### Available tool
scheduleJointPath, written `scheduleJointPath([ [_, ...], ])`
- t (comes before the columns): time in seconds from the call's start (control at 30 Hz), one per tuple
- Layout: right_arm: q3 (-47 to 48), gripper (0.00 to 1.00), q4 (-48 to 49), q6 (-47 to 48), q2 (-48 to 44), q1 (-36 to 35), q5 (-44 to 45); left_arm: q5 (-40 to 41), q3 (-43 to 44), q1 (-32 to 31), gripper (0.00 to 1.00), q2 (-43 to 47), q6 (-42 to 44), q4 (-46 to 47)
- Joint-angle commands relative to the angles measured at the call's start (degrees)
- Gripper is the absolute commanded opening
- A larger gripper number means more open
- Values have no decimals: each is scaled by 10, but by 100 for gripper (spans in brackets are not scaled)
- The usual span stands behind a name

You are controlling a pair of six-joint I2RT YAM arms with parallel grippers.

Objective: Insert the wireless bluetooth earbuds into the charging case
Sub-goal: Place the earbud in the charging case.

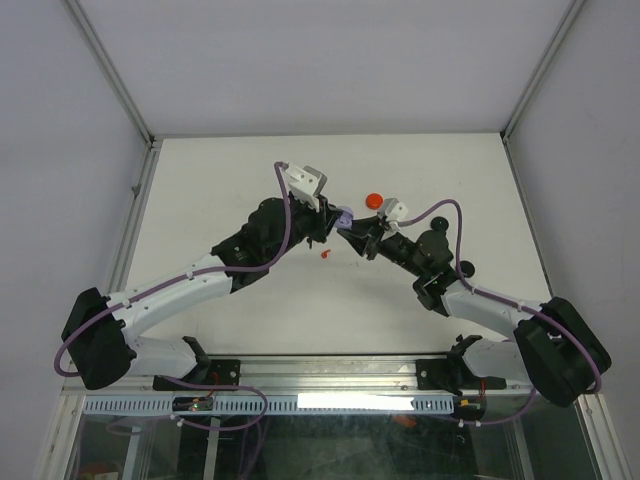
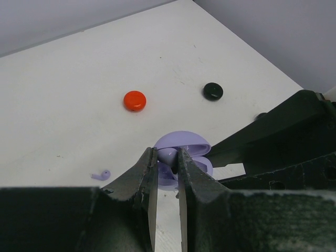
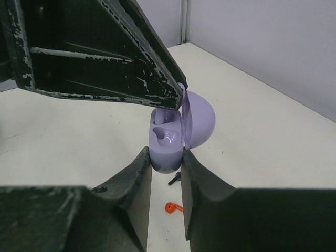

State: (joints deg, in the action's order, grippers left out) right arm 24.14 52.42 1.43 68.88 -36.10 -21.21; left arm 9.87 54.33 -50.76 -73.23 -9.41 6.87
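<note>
Nearest my arm bases, a red earbud (image 1: 325, 256) lies alone on the white desk (image 1: 220, 180). My right wrist view shows a black earbud (image 3: 175, 178) on the desk close to it, seen below the case.

Next, my right pincer (image 3: 165, 155) is clenched on the base of the lavender charging case (image 3: 176, 134), one finger on each side. It holds the case off the desk with the domed lid open.

My left pincer (image 2: 167, 153) meets the case from the opposite side, with its tips at the open mouth. It is closed on the held lavender earbud (image 2: 169, 156), which reaches down into the base. I cannot tell whether this bud sits fully in its well.

A loose lavender earbud (image 2: 101, 175) rests on the desk beside that pincer, apart from the charging case.

Farther out, a red case (image 2: 134, 100) sits shut on the desk. A black case (image 2: 212, 91) lies to one side of it, well apart. Both are beyond the two pincers.
</note>
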Motion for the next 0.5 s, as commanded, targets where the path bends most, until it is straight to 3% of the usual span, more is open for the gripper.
scheduleJointPath([
  [0.0, 18, 0, 40, 6, -22, -3, 10, 4, -7, -7, 0, 4, 22, 24],
  [0.1, 18, 0, 40, 5, -23, -3, 10, -9, -8, -11, 0, 3, 28, 25],
  [0.47, 18, 0, 42, -2, -31, -3, 14, -7, -21, -28, 22, 0, 27, 24],
])
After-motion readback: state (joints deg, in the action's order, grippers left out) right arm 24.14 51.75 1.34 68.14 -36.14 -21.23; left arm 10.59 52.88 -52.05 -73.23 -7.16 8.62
